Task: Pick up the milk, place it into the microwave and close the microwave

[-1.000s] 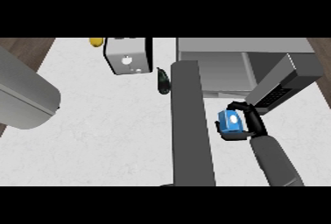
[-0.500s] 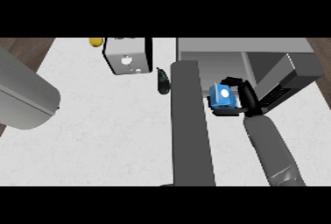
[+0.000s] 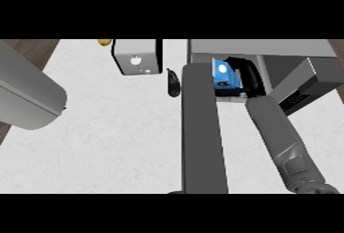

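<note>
The milk (image 3: 222,75) is a small blue carton with a white spot, and my right hand (image 3: 246,74) is curled round it. Hand and carton are at the mouth of the microwave (image 3: 269,47), the grey box at the top right, just inside its front opening. The microwave's door (image 3: 201,136) stands open as a long dark grey panel running down the middle of the view, left of my right forearm (image 3: 282,141). Only the grey forearm (image 3: 27,95) of my left arm shows, at the left edge; its hand is out of view.
A grey boxy appliance (image 3: 138,57) stands at the back centre with a small yellow thing (image 3: 103,42) to its left. A dark oval object (image 3: 174,83) lies on the white counter (image 3: 114,145) right beside the open door's far end.
My right hand has carried the milk away from me and slightly left, from beside the open door up into the microwave's opening. The left forearm has not moved.
</note>
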`<state>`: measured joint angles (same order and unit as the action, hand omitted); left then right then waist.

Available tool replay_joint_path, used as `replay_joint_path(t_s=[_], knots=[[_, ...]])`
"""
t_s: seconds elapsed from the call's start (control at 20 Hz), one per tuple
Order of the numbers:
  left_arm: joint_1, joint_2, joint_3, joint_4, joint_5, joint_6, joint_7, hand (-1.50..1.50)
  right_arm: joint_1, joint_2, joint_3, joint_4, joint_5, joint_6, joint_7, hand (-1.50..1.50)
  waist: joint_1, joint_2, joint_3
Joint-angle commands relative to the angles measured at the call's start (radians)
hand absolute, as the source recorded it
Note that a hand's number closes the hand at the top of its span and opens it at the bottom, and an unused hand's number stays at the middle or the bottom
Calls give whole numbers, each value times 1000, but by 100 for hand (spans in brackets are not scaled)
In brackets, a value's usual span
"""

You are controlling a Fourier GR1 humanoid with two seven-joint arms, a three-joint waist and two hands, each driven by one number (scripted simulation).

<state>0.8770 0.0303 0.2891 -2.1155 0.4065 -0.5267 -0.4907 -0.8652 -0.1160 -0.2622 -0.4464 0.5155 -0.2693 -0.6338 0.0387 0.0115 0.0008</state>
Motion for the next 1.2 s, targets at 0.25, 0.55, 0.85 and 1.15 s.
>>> replay_joint_path(t_s=[0.25, 0.55, 0.85, 1.15], knots=[[-99, 24, -7, 73, -19, -1, 31, -150, -139, -71, -82, 180, 6, -203, 102, 150, 43, 27, 1], [-141, 39, 5, 98, -35, 3, 32, -150, -109, -93, -148, 201, -41, -289, 18, -150, 66, 41, 4], [-203, 56, 11, 104, -55, 22, 43, -150, -131, -108, -87, 277, 44, -356, 41, -150, 80, 46, 4], [-198, 64, -25, 101, -74, -18, 48, -150, -155, -92, -118, 298, 9, -272, 12, -150, 81, 38, 4]])
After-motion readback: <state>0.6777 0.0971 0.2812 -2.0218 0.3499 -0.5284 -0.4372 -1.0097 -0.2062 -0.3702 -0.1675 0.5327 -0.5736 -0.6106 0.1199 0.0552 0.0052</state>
